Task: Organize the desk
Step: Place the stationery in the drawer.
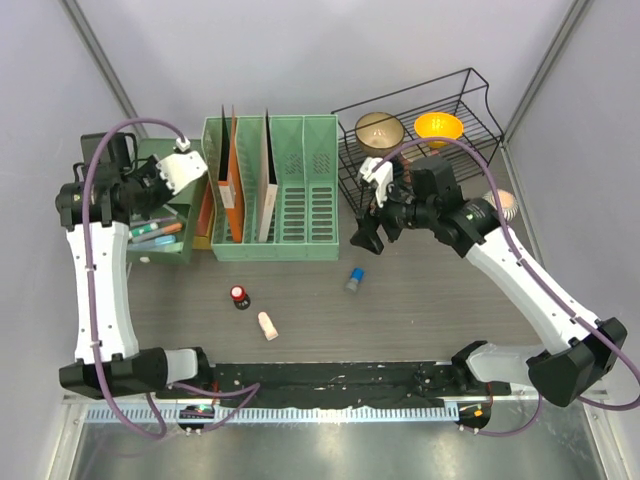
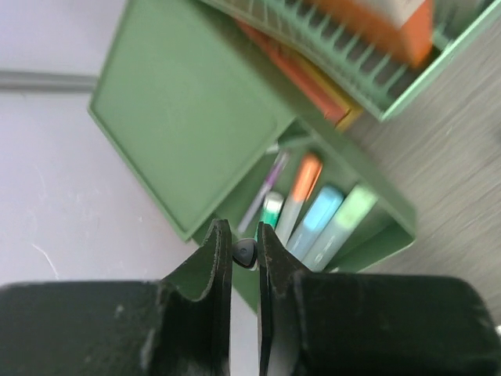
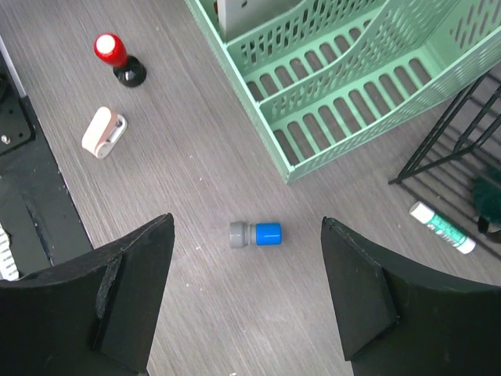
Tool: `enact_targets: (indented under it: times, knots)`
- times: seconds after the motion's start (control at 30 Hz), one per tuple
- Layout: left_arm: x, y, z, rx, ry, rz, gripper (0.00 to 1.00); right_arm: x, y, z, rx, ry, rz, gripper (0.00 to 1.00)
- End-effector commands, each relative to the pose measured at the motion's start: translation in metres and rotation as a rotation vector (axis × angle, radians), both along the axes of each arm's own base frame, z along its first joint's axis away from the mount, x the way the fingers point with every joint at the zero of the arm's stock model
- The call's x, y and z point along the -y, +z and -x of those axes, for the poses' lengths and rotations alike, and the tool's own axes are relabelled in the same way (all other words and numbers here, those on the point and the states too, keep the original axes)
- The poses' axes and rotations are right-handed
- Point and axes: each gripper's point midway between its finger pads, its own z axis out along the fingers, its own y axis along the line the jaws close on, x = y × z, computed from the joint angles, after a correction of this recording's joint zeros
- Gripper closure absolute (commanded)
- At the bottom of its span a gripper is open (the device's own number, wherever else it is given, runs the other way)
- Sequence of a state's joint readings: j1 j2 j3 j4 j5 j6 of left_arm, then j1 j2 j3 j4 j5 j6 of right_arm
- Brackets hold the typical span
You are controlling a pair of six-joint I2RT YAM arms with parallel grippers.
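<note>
The desk (image 1: 430, 300) lies under everything, from the black rail at the near edge to the racks at the far side. We judge it heavy, stiff and smooth. It is not a thing to lift, so small pieces may skid across it when nudged.

On its bare middle we count three loose pieces. One stamp (image 1: 239, 296) with a red knob stands upright, and one beige clip (image 1: 267, 325) lies just right of it. One blue-and-grey cap (image 1: 355, 279) lies on its side further right and looks light, hard and likely to roll. We would pinch it across its short barrel.

The right gripper (image 3: 246, 225) hangs above that cap, its jaws spread wide and empty. The left gripper (image 2: 243, 235) is over the far left, jaws pressed together. A dark nub shows in the slit, and we cannot tell what it is.

Farther back we count:
- one green pen box (image 1: 160, 240) holding at least four markers
- one file rack (image 1: 300, 200)
- one wire rack (image 1: 470, 100) holding two bowls, one brown (image 1: 379, 130) and one orange (image 1: 438, 127)

One white tube (image 3: 442, 228) lies at the wire rack's foot.
</note>
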State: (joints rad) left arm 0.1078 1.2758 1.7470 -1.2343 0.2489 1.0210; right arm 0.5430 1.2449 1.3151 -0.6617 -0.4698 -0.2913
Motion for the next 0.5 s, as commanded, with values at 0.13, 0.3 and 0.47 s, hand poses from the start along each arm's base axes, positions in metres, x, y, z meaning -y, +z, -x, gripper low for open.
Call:
enact_targets:
  times: [0.13,0.3,0.47]
  knots:
    - [-0.048,-0.024,-0.014,-0.020,-0.007,-0.215,1.00,0.000,-0.008,0.003,0.018,0.027,-0.002,0.20]
    - [-0.056,-0.043,-0.026,-0.022,-0.046,-0.267,1.00,0.001,-0.012,0.005,0.013,0.026,0.003,0.20]
    - [-0.062,-0.046,-0.039,-0.017,-0.048,-0.285,1.00,0.002,-0.013,0.004,0.009,0.018,0.003,0.20]
